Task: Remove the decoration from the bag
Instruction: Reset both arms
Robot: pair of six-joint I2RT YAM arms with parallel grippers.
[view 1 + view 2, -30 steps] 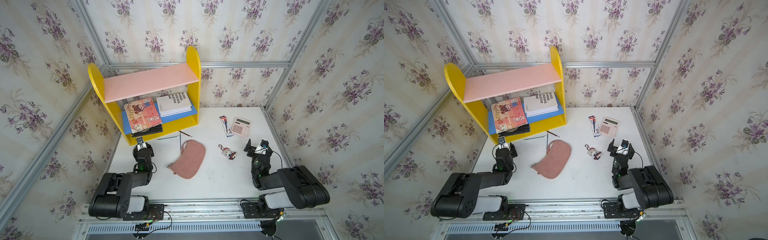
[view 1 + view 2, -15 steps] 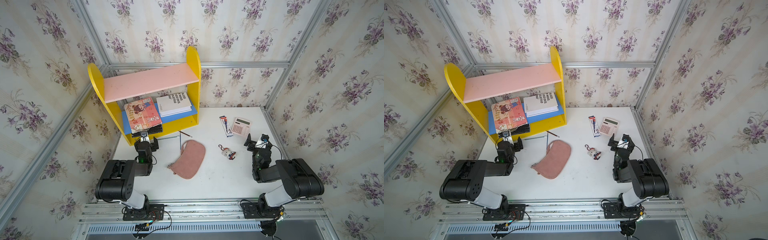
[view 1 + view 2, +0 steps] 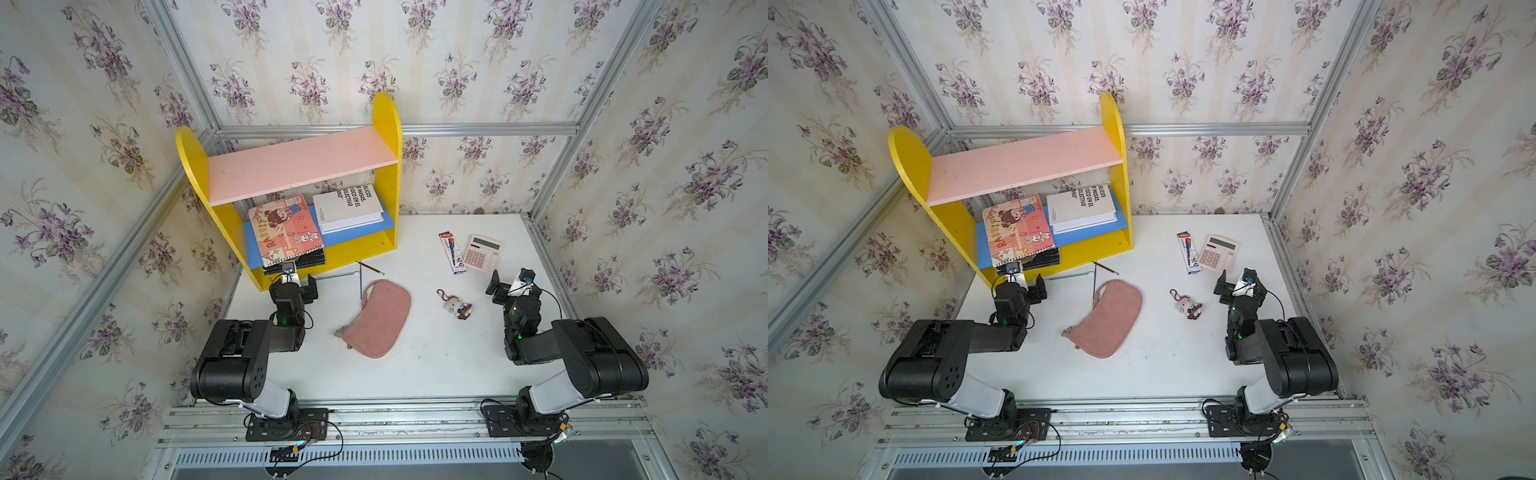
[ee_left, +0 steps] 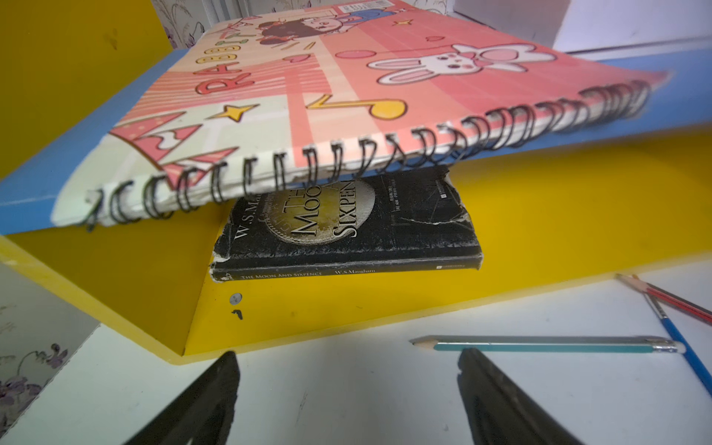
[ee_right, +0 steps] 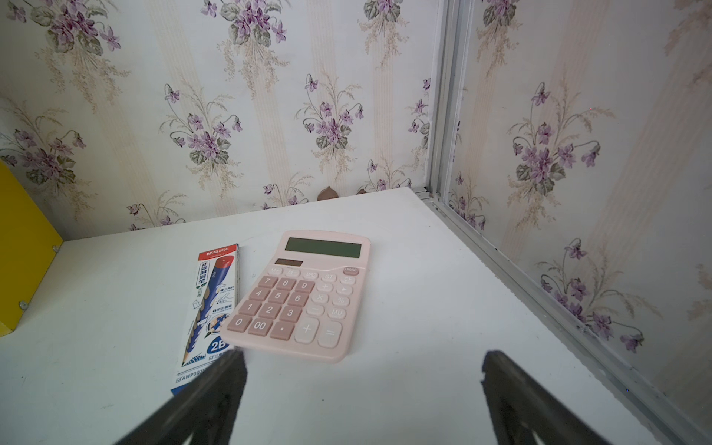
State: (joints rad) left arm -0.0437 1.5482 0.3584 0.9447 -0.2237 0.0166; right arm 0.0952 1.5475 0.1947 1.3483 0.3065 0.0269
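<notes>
— The claws?
— Left gripper (image 4: 346, 358) is spread and empty, nosing at the yellow bookshelf (image 4: 346, 308). Right gripper (image 5: 364, 356) is spread and empty too, with the pink calculator (image 3: 482, 253) at its eleven o'clock.
— The charm?
— In a top view the decoration (image 3: 456, 306) lies on the table (image 3: 436, 365), apart from the bag (image 3: 380, 320), at its three o'clock.

You are looking at a robot test cell dressed up as a child's study corner. Violet-flowered wallpaper panels (image 3: 291, 50) sit in a bare aluminium-profile frame (image 3: 478, 129), and two black robot arms (image 3: 232, 361) are mounted on metal rails (image 3: 395, 417) at the white tabletop's (image 3: 436, 365) edge. On it stand a yellow two-tier bookshelf (image 3: 386, 112) holding a pink spiral-bound notebook (image 3: 286, 228), a pink calculator (image 3: 482, 253) and a dusty-pink suede-like half-moon handbag (image 3: 382, 320).
</notes>
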